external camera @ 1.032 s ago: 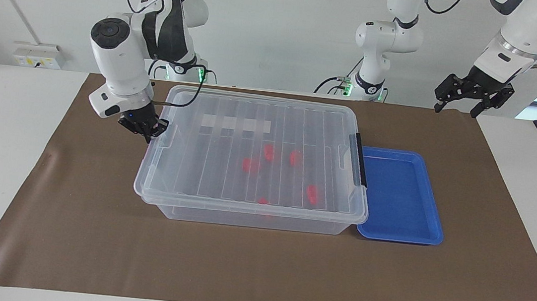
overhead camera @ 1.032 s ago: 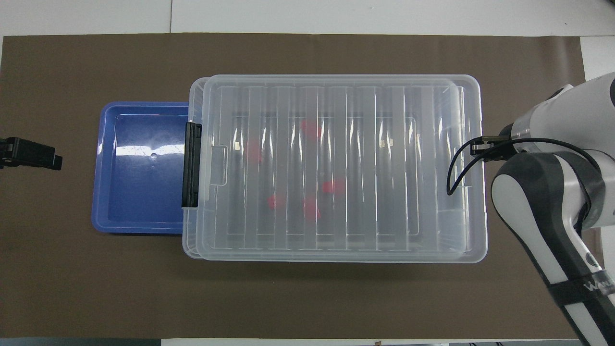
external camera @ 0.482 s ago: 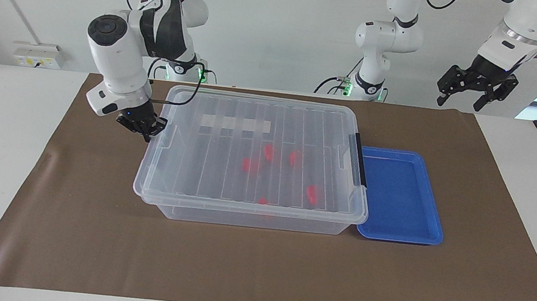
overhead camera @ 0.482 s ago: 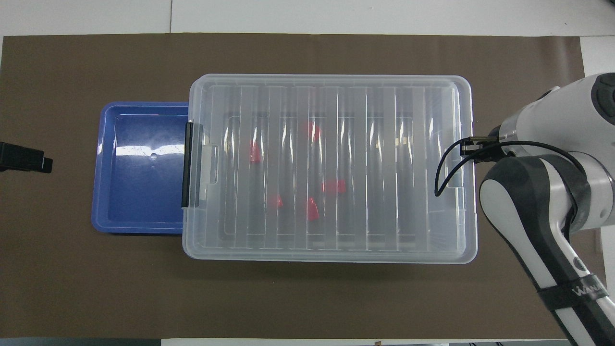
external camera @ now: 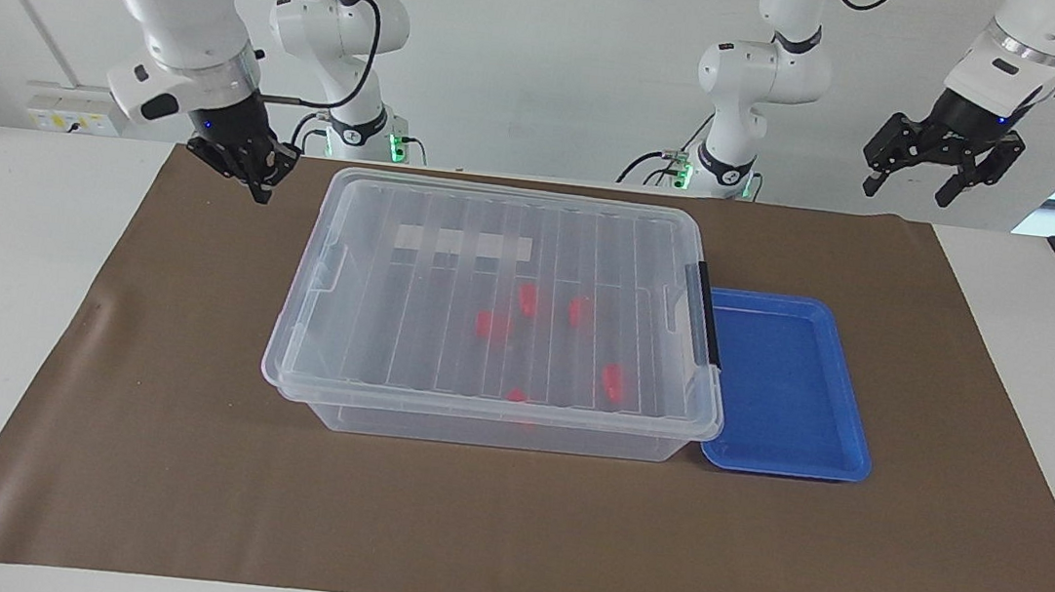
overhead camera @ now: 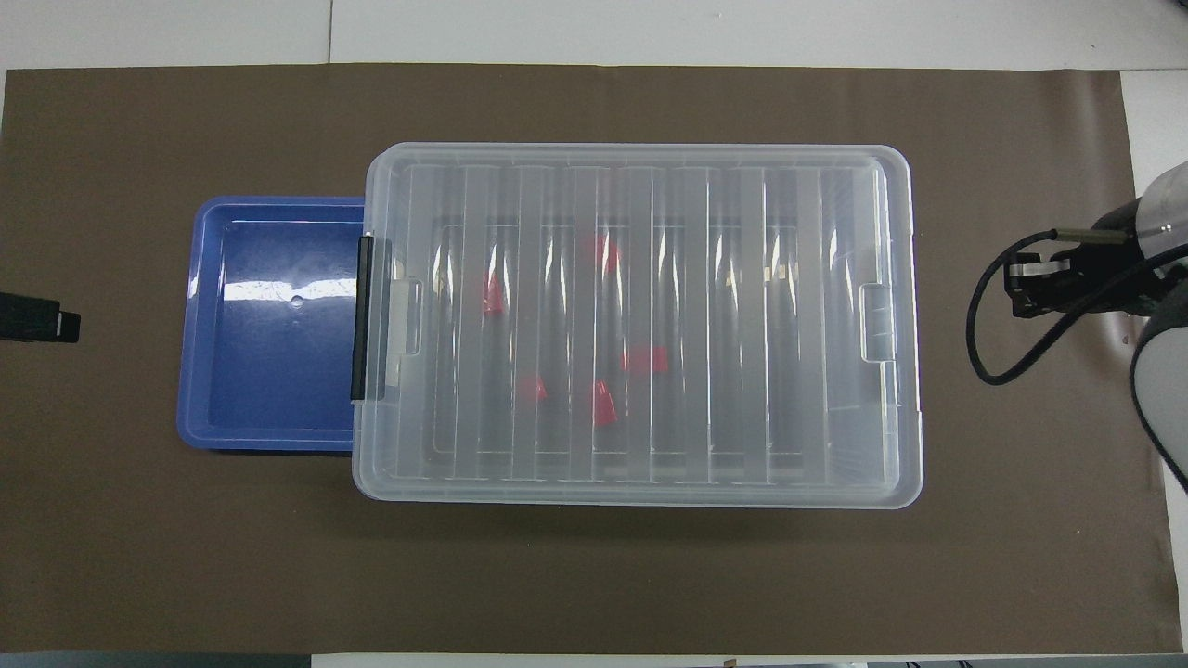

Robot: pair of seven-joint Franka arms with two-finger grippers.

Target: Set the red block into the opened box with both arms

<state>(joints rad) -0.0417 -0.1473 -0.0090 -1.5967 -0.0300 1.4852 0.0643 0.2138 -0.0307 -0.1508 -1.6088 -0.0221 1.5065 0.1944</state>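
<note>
Facing view: box (external camera: 499, 308) lidded, red blocks (external camera: 491, 324) inside; right gripper (external camera: 251, 171) clenched, empty, raised beside it; left gripper (external camera: 933, 172) released, waiting aloft.
Overhead view: lid (overhead camera: 640, 320) sits square; retreat straight, clear of its rim.

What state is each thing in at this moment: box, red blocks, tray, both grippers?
Box: lid on, flat.
Red blocks: five, inside the box under the lid.
Blue tray: empty, touching the box's latch end.
Left gripper: open, raised, holding nothing.
Right gripper: shut, raised clear of the box, holding nothing.
</note>
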